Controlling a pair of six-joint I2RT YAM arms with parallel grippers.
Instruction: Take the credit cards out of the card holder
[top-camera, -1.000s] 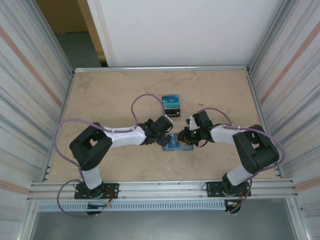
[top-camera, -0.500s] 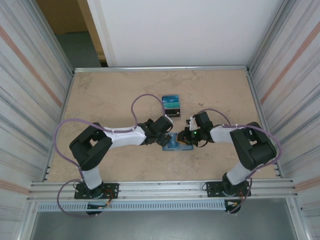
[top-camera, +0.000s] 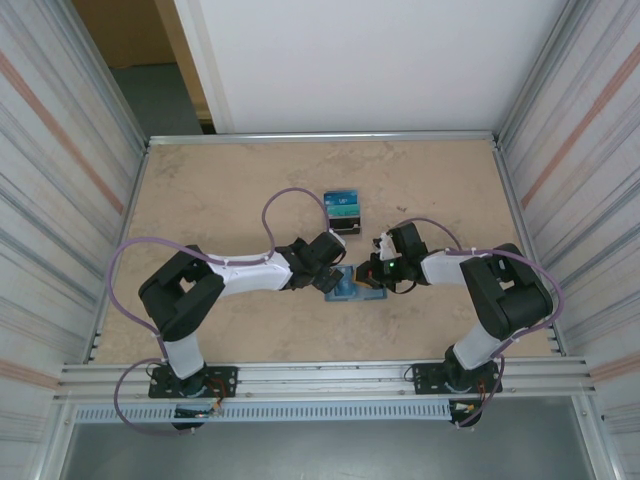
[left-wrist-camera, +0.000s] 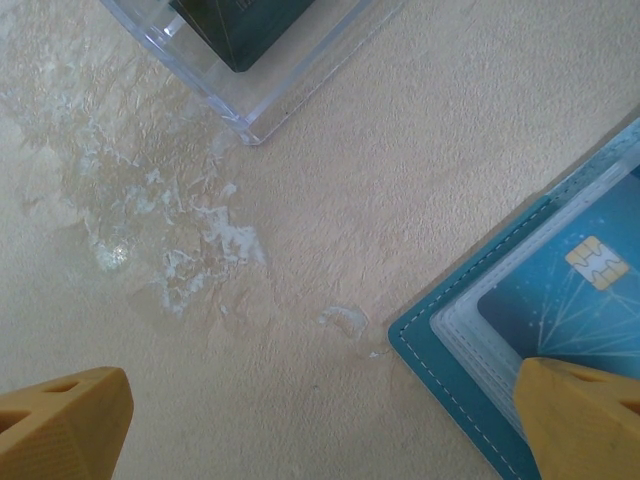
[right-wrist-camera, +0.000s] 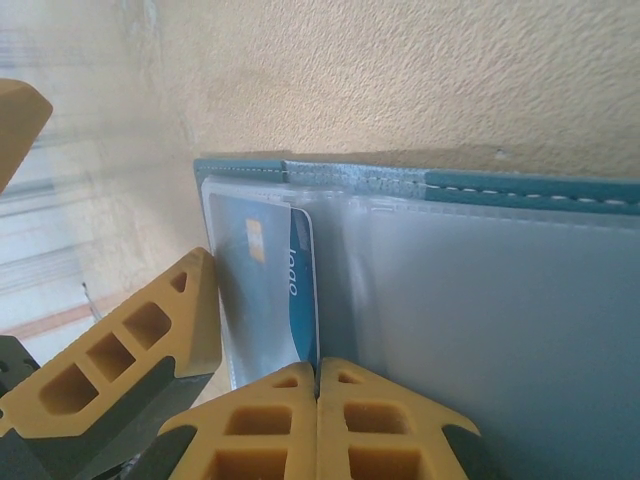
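**Shut tight at the card's edge**

Flat and open on the table (top-camera: 200, 200), between the two arms: the card holder (top-camera: 358, 290). At its middle, the right gripper (right-wrist-camera: 318, 400), fingertips pressed together and touching the near edge of a credit card (right-wrist-camera: 265, 290) in the end pocket; impossible to tell whether actually pinching it. At the left end, the left gripper (left-wrist-camera: 320, 430), spread wide, one fingertip (left-wrist-camera: 585, 420) over the holder's corner, the other above bare table.

Two arms logged, left arm (top-camera: 245, 272) and right arm (top-camera: 445, 266): we note white link shells between black joint housings. Lilac cable (top-camera: 130, 245) loops along each. Small green light (top-camera: 388, 266) on right wrist. Fingers (right-wrist-camera: 270, 420) mustard-yellow, open-celled, dark-backed.
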